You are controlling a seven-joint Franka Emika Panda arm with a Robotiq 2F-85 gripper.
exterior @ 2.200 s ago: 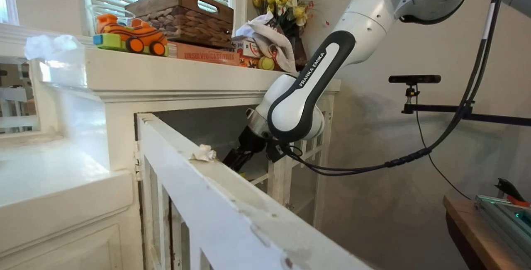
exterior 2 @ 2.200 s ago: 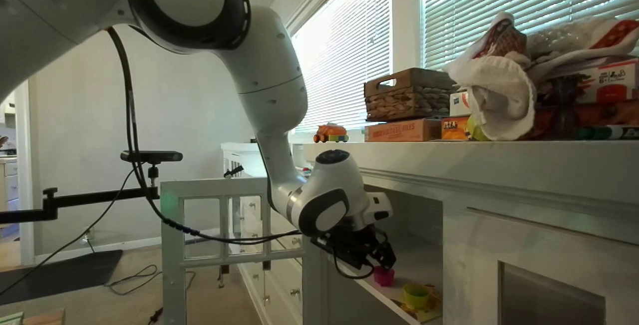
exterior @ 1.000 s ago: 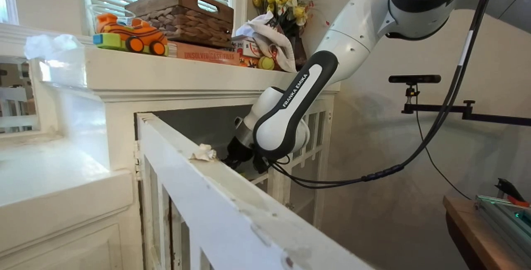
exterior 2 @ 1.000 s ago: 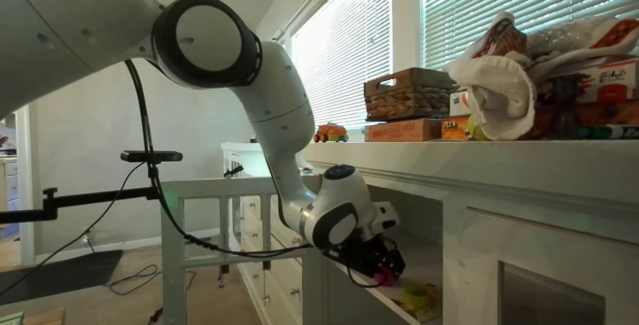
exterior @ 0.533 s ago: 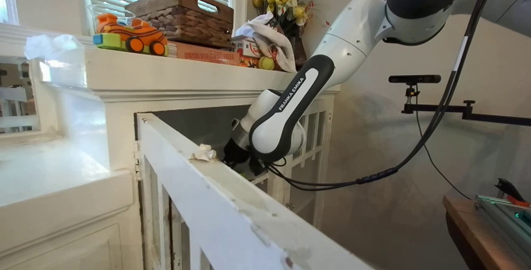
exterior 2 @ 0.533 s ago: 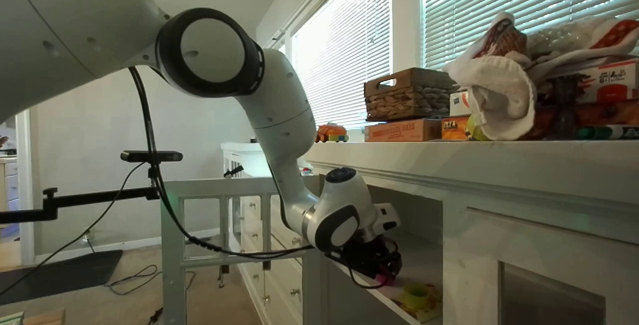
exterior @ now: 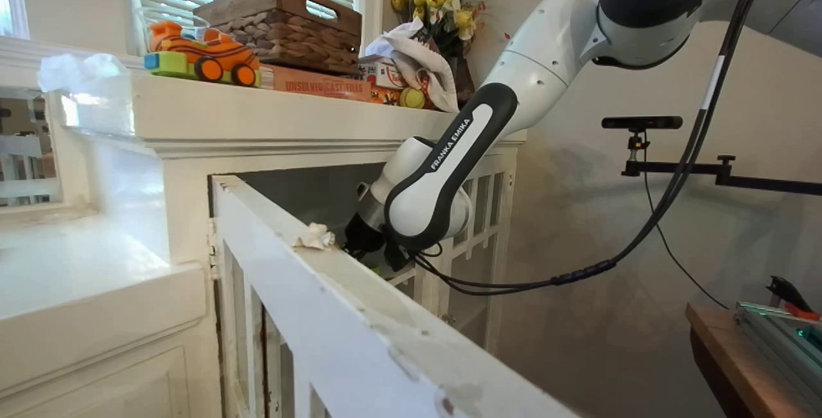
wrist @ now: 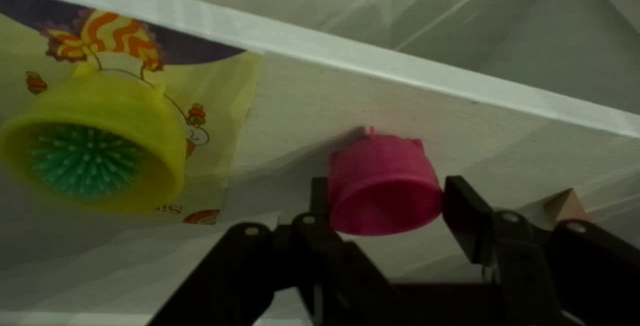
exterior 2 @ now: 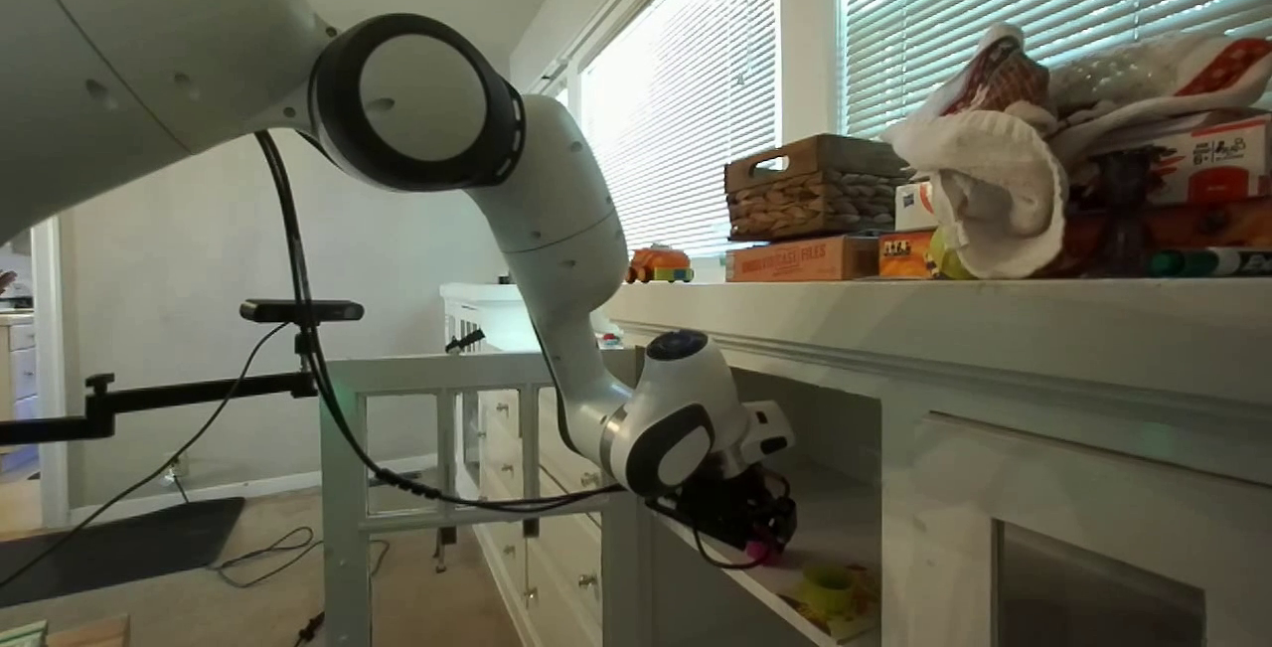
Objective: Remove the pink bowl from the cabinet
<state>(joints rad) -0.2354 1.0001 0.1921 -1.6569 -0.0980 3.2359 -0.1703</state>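
Held the smooth pink bowl [wrist: 383, 178] — round-rimmed — clamped in the gripper [wrist: 386, 193]. Saw green spikes [wrist: 87, 160] inside a yellow bowl [wrist: 112, 100].

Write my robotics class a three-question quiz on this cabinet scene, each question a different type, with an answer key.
1. True or false: the gripper grips the yellow bowl.

2. What colour is the spiky thing inside the yellow bowl?
a) red
b) green
c) white

3. Fill in: the orange toy stands on the top ledge of the white ____.

Key:
1. False; it grips the pink bowl.
2. b
3. cabinet
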